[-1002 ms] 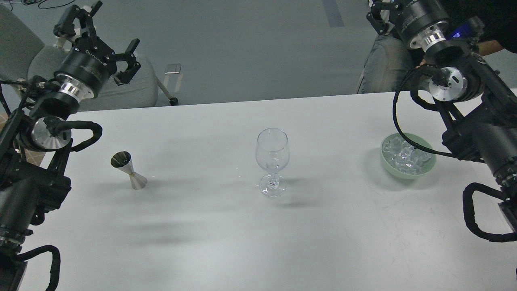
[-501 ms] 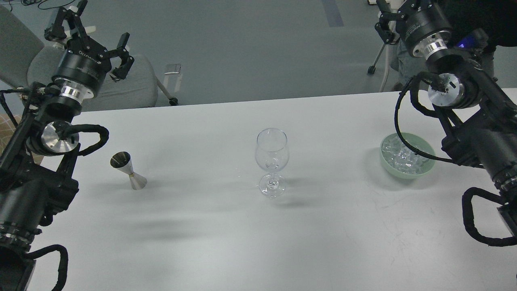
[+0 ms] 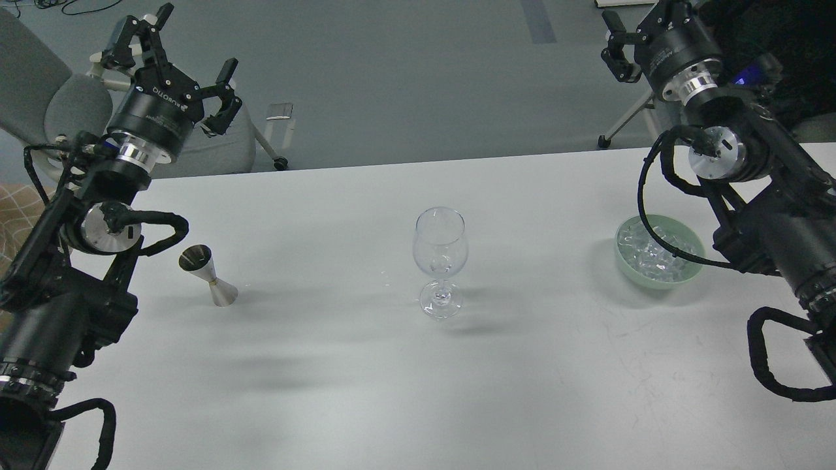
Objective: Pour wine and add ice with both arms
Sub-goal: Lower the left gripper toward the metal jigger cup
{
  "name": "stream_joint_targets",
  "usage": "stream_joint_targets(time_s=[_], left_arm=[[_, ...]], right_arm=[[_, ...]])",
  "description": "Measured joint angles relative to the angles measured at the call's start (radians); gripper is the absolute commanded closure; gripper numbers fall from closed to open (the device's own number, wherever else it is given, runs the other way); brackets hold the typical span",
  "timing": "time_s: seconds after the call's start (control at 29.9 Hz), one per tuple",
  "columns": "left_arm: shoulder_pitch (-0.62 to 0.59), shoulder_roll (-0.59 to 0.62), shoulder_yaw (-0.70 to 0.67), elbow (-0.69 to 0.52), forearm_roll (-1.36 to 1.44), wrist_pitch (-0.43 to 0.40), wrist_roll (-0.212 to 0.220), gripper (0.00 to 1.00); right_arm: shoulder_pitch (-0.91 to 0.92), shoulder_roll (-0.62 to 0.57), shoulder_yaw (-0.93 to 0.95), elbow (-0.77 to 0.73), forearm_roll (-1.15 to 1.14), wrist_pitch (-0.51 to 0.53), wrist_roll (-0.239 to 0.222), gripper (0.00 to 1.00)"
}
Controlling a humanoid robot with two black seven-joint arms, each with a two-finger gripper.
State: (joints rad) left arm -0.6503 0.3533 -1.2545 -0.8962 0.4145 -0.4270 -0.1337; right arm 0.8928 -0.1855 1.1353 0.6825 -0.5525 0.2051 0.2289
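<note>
A clear stemmed wine glass (image 3: 440, 261) stands upright at the table's middle. A small steel jigger (image 3: 208, 274) stands left of it. A pale green bowl (image 3: 624, 256) at the right holds a heap of clear ice (image 3: 656, 256). My left gripper (image 3: 186, 59) is open and empty, raised beyond the table's far left edge, well above and behind the jigger. My right gripper (image 3: 643, 29) is open and empty, raised beyond the far right edge behind the bowl, partly cut off by the top of the view. A black cable loop of the right arm crosses the bowl.
The white table (image 3: 366, 391) fills the lower view. A grey chair (image 3: 78, 98) stands behind my left arm. A wheeled stand base (image 3: 620, 124) is on the floor at the far right, and a small object (image 3: 279, 112) lies on the floor.
My left gripper swung left, then back right. My right gripper shifted slightly down. The person seated at the far right one second ago is still there. Glass, jigger and bowl have not moved.
</note>
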Motion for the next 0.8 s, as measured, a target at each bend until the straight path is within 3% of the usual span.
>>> stream_joint_targets(time_s=[0.5, 0.8], left_arm=[[0.008, -0.025, 0.001, 0.004, -0.002, -0.005, -0.001, 0.02], [0.009, -0.039, 0.001, -0.007, -0.003, -0.012, 0.038, 0.01]], right_arm=[[0.000, 0.022, -0.020, 0.004, -0.001, -0.005, 0.001, 0.00], [-0.019, 0.024, -0.025, 0.011, -0.001, -0.006, 0.001, 0.00]])
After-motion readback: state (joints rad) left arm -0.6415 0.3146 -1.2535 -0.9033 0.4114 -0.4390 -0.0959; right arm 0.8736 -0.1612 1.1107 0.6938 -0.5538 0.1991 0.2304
